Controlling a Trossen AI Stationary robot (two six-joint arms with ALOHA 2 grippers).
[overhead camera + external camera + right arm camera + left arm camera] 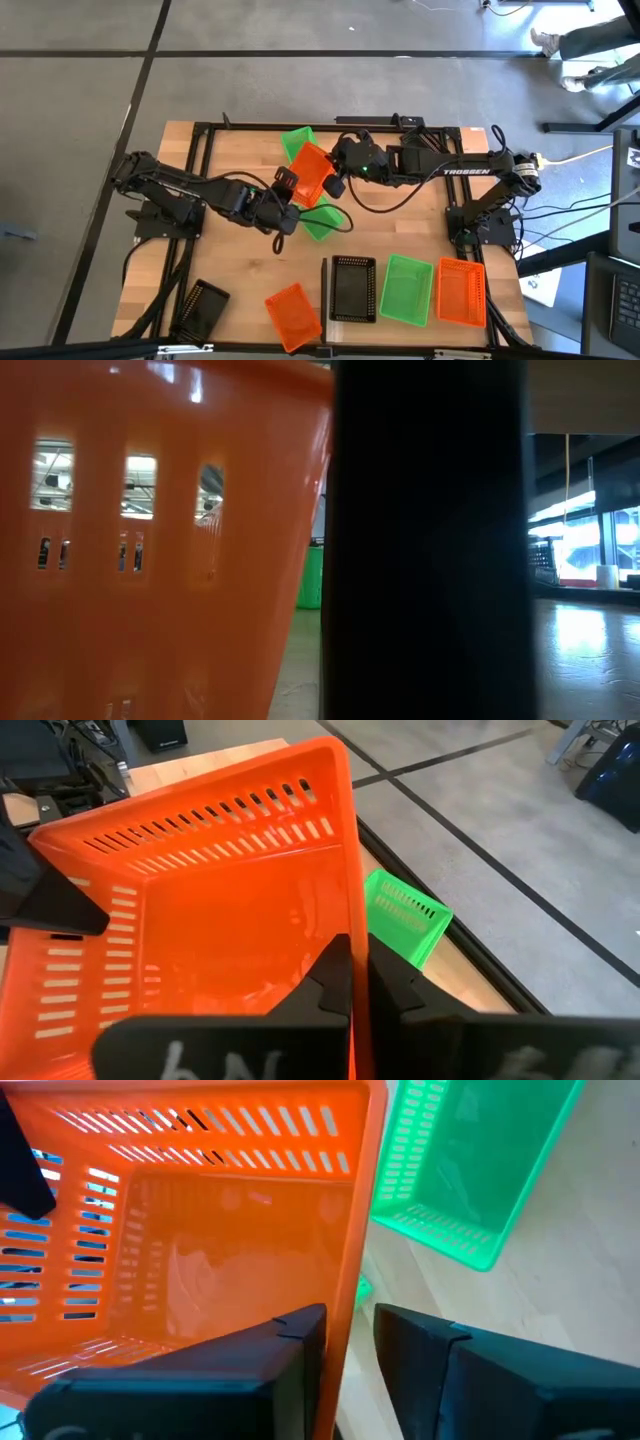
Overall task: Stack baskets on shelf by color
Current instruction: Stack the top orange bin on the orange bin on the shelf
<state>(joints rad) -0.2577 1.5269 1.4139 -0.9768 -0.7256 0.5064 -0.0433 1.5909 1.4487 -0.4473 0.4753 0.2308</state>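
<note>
While held up over the middle of the table: orange basket (312, 172), raised between both arms, tilted, open side toward the wrist cameras

Handling, as a judgement: probably light; thin perforated plastic, so stiff enough to keep shape but likely to flex and twist when pinched on one wall only; smooth, maybe slippery; not fragile

Where to take hold: on the top of a side wall, near the middle of its length; one finger inside, one outside; solid rim band better than the slotted part

Right gripper (358, 982): pinched tight on one wall of the orange basket; fingers nearly together with only the thin wall between

Left gripper (350, 1342): straddling the opposite wall, one finger inside, one outside; clear gap around the wall, so loosened, not clamping

Other baskets near: green basket (297, 141) just behind the held one; second green basket (322, 221) under it on the tabletop

Shelf (400, 318): at the near edge, carrying black basket (352, 288), green basket on shelf (407, 289), orange basket on shelf (461, 292) side by side

Not yet stacked: loose orange basket (293, 314); loose black basket (203, 307)
</note>
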